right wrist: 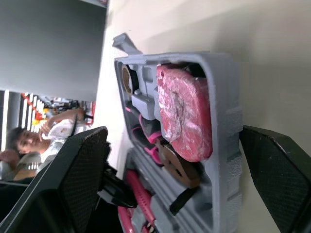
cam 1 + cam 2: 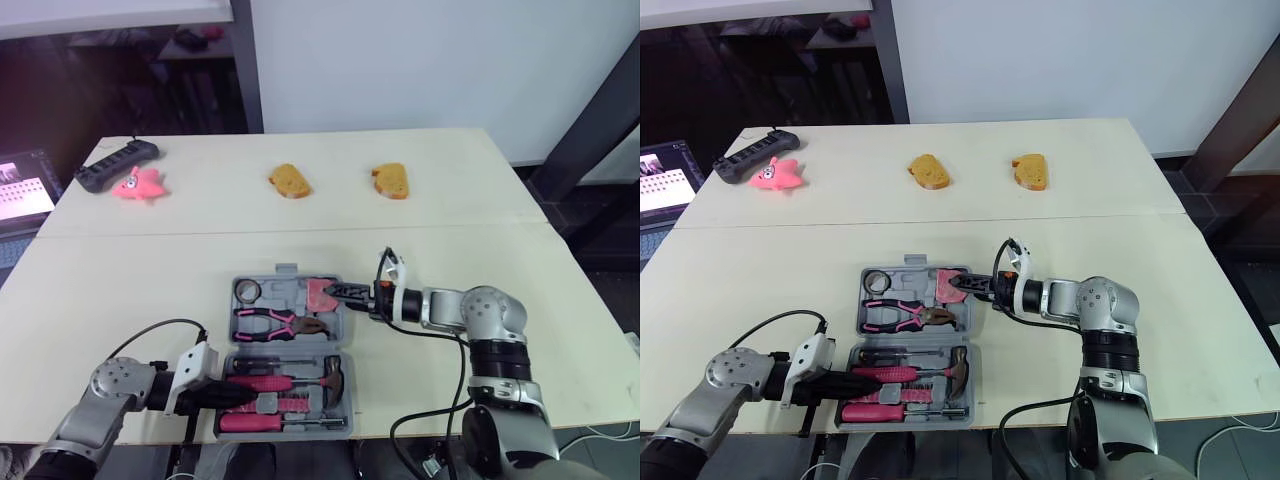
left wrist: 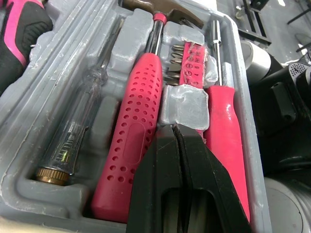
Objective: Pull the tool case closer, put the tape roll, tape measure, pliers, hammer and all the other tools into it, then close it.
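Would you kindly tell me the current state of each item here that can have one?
tool case, open, both halves flat on the table.
tape measure, seated in the case.
pliers, closed, lying in the case.
hammer, lying in the case.
left end effector, shut, tips beside the hammer.
right end effector, open, at the tape measure.
laptop screen, lit.

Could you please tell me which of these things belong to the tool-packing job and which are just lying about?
Job in hand: tool case, lying open, and inside it the tape roll, tape measure, pliers, hammer, screwdriver and bit set.

Lying about: two bread slices, pink toy, black power strip, laptop.
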`<state>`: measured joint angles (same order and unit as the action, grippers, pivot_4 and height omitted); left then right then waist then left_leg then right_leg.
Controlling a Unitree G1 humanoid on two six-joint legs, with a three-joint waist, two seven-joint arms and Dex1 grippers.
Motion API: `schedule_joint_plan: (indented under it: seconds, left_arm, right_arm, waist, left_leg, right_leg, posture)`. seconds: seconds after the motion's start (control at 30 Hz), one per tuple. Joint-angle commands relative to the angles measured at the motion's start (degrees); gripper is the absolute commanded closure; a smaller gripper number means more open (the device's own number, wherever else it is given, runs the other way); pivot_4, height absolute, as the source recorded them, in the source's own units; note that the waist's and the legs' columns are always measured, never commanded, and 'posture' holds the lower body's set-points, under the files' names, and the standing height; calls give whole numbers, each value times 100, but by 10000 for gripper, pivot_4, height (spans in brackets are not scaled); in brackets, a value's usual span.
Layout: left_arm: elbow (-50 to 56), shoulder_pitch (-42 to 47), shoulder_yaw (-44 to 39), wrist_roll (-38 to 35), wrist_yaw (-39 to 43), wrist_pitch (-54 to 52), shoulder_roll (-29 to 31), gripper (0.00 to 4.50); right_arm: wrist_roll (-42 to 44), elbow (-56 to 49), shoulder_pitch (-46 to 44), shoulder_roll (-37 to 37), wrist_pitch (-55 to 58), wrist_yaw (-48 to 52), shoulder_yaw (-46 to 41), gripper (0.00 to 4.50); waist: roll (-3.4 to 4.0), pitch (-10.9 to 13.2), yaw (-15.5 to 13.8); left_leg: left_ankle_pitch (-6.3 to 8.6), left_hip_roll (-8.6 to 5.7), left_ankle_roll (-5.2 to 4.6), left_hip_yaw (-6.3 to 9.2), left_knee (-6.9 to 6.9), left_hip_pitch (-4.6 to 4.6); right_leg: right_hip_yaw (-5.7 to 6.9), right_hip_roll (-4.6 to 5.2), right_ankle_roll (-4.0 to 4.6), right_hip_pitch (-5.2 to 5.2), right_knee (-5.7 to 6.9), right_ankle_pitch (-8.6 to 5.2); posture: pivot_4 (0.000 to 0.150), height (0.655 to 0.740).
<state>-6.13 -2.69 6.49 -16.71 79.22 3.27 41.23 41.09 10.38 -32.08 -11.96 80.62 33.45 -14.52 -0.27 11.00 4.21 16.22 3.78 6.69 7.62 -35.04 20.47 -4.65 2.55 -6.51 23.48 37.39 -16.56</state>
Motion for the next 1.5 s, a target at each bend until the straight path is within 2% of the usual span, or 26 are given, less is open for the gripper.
schedule_joint_plan:
  seconds: [0.03, 0.3, 0.4, 0.6, 0.73, 0.83, 0.97, 1.07, 1.17, 1.27, 1.37, 1.5]
  left_arm:
    - [-67, -106, 63, 109, 21, 10, 110, 44620]
    - [-21, -119, 32, 85, 9, 0, 139, 44620]
    - [223, -77, -139, -139, -76, -236, 156, 44620]
    - [1089, -320, -563, -741, -206, -901, 353, 44620]
    - [1761, -717, -1205, -1506, -299, -1739, 648, 44620]
    - [1798, -1221, -2011, -2010, -142, -2315, 1035, 44620]
    - [1359, -1522, -2692, -2098, 2, -2376, 1250, 44620]
    - [1123, -1659, -3092, -2133, 222, -2447, 1416, 44620]
    - [1223, -1752, -3424, -2218, 365, -2474, 1494, 44620]
    - [1499, -1772, -3729, -2414, 270, -2748, 1514, 44620]
    - [1597, -1759, -3989, -2499, 308, -2764, 1455, 44620]
    - [1706, -1758, -4303, -2482, 277, -2772, 1476, 44620]
  right_arm:
    - [247, -255, -14, -37, -189, 260, 55, 0]
    - [396, -489, 103, -221, -320, 614, 316, 0]
    - [446, -642, 200, -336, -341, 792, 471, 0]
    - [495, -768, 299, -416, -453, 901, 585, 0]
    - [662, -1108, 428, -536, -445, 1084, 672, 0]
    - [913, -1746, 599, -753, -364, 1297, 796, 0]
    - [1298, -2807, 887, -1162, -267, 1488, 992, 0]
    - [1797, -4344, 1366, -2055, -239, 1810, 991, 0]
    - [2584, -5466, 1881, -3147, -369, 2278, 314, 0]
    - [3108, -5646, 2080, -3589, -780, 2088, -547, 0]
    - [3127, -5697, 2207, -3669, -1138, 1490, -828, 0]
    - [2456, -6066, 2965, -3661, -1904, 1344, -1194, 0]
  waist:
    - [0, 0, -2]
    - [1, 1, 2]
    - [2, 1, -5]
    - [-1, 3, -7]
    - [1, 6, -1]
    - [1, 9, 7]
    - [16, 19, -20]
    - [16, 20, -67]
    - [11, 23, -137]
    - [-6, 27, -159]
    - [-22, 27, -154]
    - [-28, 24, -185]
  left_leg:
    - [0, 0, 0, 0, 0, 0]
    - [0, 0, 0, 0, 1, 1]
    - [0, 0, 0, 0, 1, 2]
    - [0, 0, 0, 1, 1, 10]
    - [1, 1, -1, 1, 2, 14]
    - [3, 1, -5, 1, 5, 15]
    - [6, 1, -10, 1, 4, 41]
    - [4, 0, -7, 2, -9, 97]
    - [5, -3, -6, 0, -7, 107]
    - [5, -1, -6, -1, -8, 99]
    - [4, 0, -5, -6, -15, 93]
    - [2, 0, -1, -8, -19, 96]
  right_leg:
    - [0, 0, 0, 0, 0, 0]
    - [0, 0, -1, 1, 0, -1]
    - [0, 0, -1, 2, 0, -1]
    - [0, 0, -3, 7, -1, -2]
    - [0, 0, -6, 11, -1, -4]
    - [0, -1, -8, 17, -1, -5]
    - [1, 0, -10, 39, -1, -10]
    - [3, 3, -10, 85, -2, -8]
    - [5, 10, -11, 90, -18, -9]
    - [5, 7, -7, 88, -17, -9]
    - [4, 6, 25, 86, -16, -6]
    - [4, 7, 28, 87, -16, 1]
  posture:
    - [1500, 7400]
    - [1500, 7400]
    - [1500, 7400]
    - [1500, 7400]
    - [1500, 7400]
    - [1500, 7400]
    - [1500, 7400]
    - [1500, 7400]
    - [1500, 7400]
    - [1500, 7400]
    - [1500, 7400]
    - [1500, 7400]
